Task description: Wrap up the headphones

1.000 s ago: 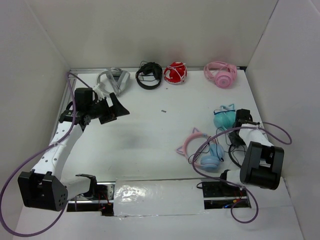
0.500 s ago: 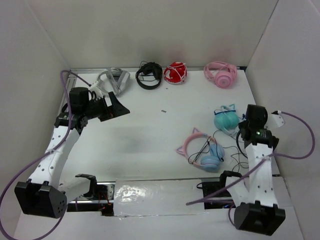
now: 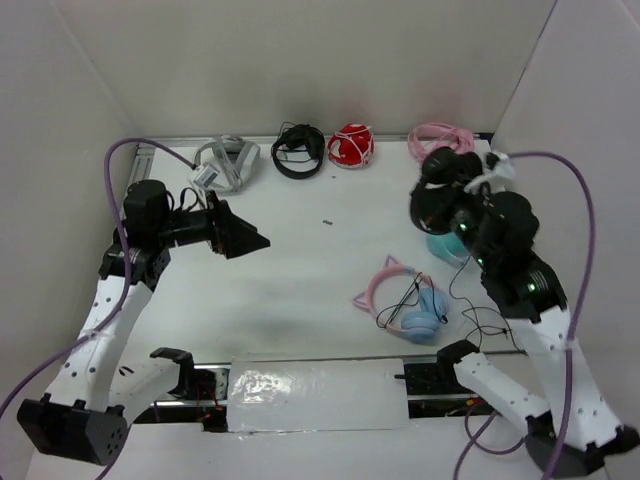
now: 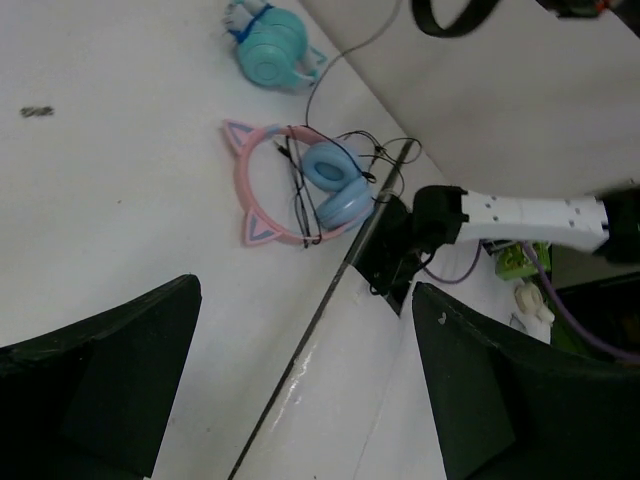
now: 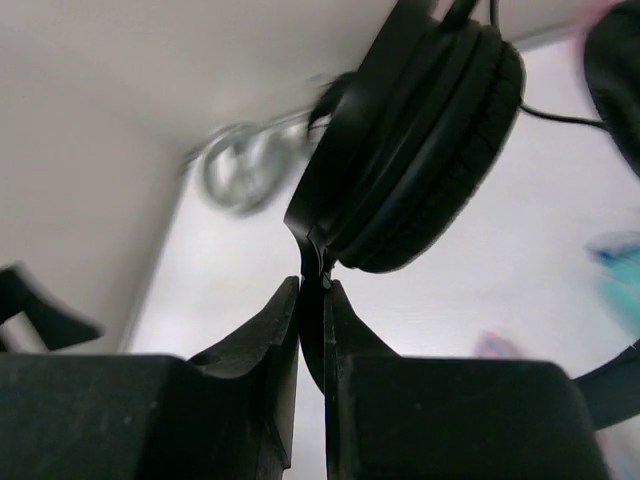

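Observation:
The headphones (image 5: 420,150) hang in the air, one round black ear cup filling the top of the right wrist view. My right gripper (image 5: 312,285) is shut on the thin black headband just below that cup. From above, the headphones (image 3: 437,167) are lifted over the back right of the table in the right gripper (image 3: 447,192), and the thin black cord (image 3: 462,300) trails down to the table. My left gripper (image 3: 245,240) is open over the left-middle of the table, with nothing between its fingers (image 4: 110,380).
A pink cat-ear pair with blue cups (image 3: 405,300) lies front right, with a teal pair (image 3: 445,245) behind it. Grey (image 3: 225,160), black (image 3: 300,150), red (image 3: 350,145) and pink (image 3: 435,133) headphones line the back wall. White walls enclose the table.
The right arm has risen from the front right and swung toward the back, lifting the headphones off the table, cord trailing. The left arm has shifted slightly nearer and to the right, still open.

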You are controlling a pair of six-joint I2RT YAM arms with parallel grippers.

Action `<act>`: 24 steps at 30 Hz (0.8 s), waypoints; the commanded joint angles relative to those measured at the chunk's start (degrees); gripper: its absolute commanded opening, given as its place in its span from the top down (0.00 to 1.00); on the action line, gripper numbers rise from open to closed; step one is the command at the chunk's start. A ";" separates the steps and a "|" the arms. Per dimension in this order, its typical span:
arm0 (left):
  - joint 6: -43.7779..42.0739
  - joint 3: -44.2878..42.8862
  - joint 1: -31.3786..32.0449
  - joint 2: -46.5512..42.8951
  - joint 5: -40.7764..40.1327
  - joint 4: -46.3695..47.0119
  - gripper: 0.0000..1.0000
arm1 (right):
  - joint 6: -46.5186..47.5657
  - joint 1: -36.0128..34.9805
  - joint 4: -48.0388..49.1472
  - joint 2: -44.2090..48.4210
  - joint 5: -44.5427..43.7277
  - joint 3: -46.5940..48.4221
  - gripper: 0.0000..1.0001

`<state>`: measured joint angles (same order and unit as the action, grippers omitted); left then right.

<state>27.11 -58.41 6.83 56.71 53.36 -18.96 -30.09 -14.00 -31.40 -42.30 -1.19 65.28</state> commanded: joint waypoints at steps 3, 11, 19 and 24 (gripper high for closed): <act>-1.28 2.25 5.20 -6.34 6.49 9.90 0.01 | 1.00 -23.73 11.09 -14.27 -12.14 11.79 1.00; 0.22 -1.35 12.40 -2.40 -10.43 8.15 0.05 | -22.63 -28.19 5.63 -35.28 -15.53 29.56 1.00; 2.68 -8.38 23.93 9.37 -37.44 7.71 0.07 | -42.24 -26.96 8.46 -39.96 -12.87 27.98 1.00; 3.83 -7.68 29.11 11.75 -48.23 13.59 0.07 | -50.66 -25.99 10.30 -37.24 -13.13 22.19 1.00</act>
<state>30.17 -64.25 33.12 68.05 15.70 -11.75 -72.07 -40.84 -25.56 -82.74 -13.08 89.78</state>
